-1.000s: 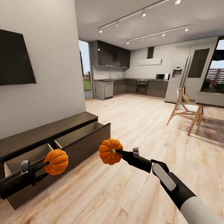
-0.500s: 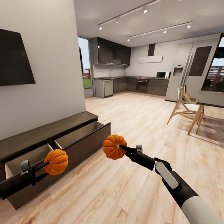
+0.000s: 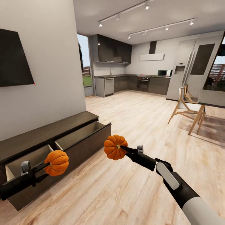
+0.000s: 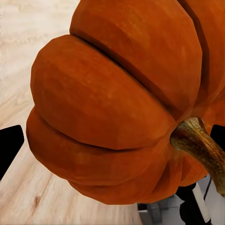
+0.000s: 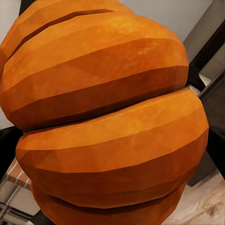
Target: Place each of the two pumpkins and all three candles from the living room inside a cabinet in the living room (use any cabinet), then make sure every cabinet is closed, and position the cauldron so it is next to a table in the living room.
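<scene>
One pumpkin (image 3: 57, 162) is clamped at the tip of the left gripper (image 3: 47, 165), above the front edge of the open cabinet (image 3: 47, 137) drawer; a second pumpkin (image 3: 115, 147) is clamped by the right gripper (image 3: 122, 148), held over the wood floor (image 3: 131, 125) just beyond the cabinet's front.

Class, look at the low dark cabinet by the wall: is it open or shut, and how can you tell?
Open. The cabinet has its two front sections pulled out, so you can see down into both pale compartments; nothing is visible inside.

two orange pumpkins (image 3: 57, 162) (image 3: 115, 147) held aloft, cabinet (image 3: 47, 132) drawers open
</scene>
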{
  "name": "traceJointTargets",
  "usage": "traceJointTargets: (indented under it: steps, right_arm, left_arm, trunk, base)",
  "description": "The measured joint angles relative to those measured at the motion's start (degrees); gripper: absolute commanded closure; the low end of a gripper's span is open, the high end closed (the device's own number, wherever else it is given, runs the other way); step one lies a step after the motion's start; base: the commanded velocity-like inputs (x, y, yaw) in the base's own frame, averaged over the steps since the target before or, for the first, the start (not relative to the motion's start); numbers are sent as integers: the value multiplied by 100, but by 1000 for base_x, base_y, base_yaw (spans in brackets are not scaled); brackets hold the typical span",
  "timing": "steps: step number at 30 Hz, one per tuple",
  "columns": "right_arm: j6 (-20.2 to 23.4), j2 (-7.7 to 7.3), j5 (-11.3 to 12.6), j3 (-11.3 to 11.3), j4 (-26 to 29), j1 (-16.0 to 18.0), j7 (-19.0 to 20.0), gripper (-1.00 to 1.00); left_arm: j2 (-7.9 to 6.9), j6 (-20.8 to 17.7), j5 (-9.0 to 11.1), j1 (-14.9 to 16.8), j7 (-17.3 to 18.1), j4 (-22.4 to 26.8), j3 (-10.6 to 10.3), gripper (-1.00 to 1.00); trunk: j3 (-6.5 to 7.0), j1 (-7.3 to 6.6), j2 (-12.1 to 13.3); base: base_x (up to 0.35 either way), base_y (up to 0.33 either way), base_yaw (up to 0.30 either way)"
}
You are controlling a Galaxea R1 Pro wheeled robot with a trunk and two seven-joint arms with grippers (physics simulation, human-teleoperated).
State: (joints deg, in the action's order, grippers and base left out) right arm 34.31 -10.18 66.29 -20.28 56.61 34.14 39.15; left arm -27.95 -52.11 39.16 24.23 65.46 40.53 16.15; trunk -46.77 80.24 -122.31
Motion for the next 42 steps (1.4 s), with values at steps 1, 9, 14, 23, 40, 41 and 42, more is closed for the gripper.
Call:
traceJointTargets:
  steps: [1,9,14,23,40,41,42]
  right_arm:
    - [-4,-3,0,-1,0,0,1,100]
    - [-23,-15,-1,-5,0,0,9,100]
    - [-138,-29,-4,-7,1,0,75,100]
    - [-284,-24,-13,-14,-96,0,78,100]
    - [-199,-22,-20,-9,-88,-1,7,100]
    - [-209,-22,-16,-10,-92,0,29,100]
    - [-222,-23,-16,-13,-94,0,43,100]
  left_arm:
    - [-4,0,-1,0,0,0,-5,100]
    - [0,0,-9,0,-8,0,-1,100]
    - [1,-2,-7,0,-9,0,-6,100]
    - [1,-3,-7,0,-9,0,-4,100]
    - [1,3,-13,-1,-2,4,3,100]
    - [1,6,1,-1,8,10,8,100]
    - [1,1,26,0,17,17,13,100]
  trunk:
    - [9,-22,40]
    - [78,-198,361]
    - [156,-308,561]
    - [316,-505,922]
    - [586,-836,1525]
    - [586,-836,1525]
    - [586,-836,1525]
  base:
    - [0,0,0]
    - [0,0,0]
    - [0,0,0]
    - [0,0,0]
    - [0,0,0]
    - [0,0,0]
    - [0,0,0]
